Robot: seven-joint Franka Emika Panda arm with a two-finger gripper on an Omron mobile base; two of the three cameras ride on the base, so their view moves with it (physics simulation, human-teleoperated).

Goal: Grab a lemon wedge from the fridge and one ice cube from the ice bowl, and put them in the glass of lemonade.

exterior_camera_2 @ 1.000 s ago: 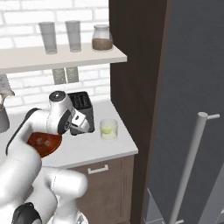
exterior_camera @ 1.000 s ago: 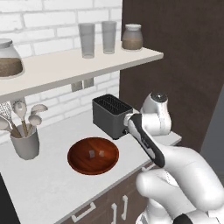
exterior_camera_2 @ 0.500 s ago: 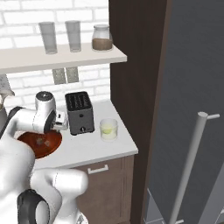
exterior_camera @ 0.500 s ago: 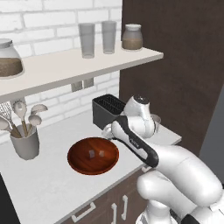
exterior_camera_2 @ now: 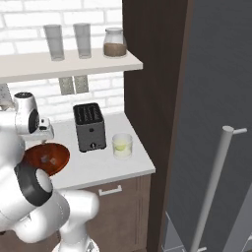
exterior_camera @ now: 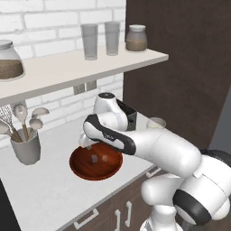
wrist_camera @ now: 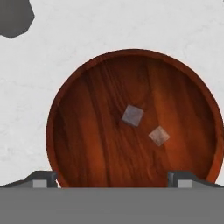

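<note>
1. Risk comes first from the two ice cubes [wrist_camera: 132, 115] lying close together at the centre of the ice bowl [wrist_camera: 78, 109]: jaws this wide could take in both, or knock one aside, when the task wants only one.
2. Slipping is a second worry; a small, smooth cube may skate across the wooden floor of the bowl or squirt out as the fingers close, judging by its look.
3. Descending too far could press the fingertips into the bowl and shove it across the counter [exterior_camera: 40, 189].
4. Gripper [wrist_camera: 112, 177] stands wide apart and holds nothing; in the hand view its two tips rise at the lower left and lower right, with the bowl's near rim between them.
5. Both cubes sit above and between the tips, near the frame's middle; how far below the fingers is unclear.
6. Glass of lemonade [exterior_camera_2: 122, 145] waits right of the toaster [exterior_camera_2: 89, 126] in the right base view, well apart from the bowl.
</note>
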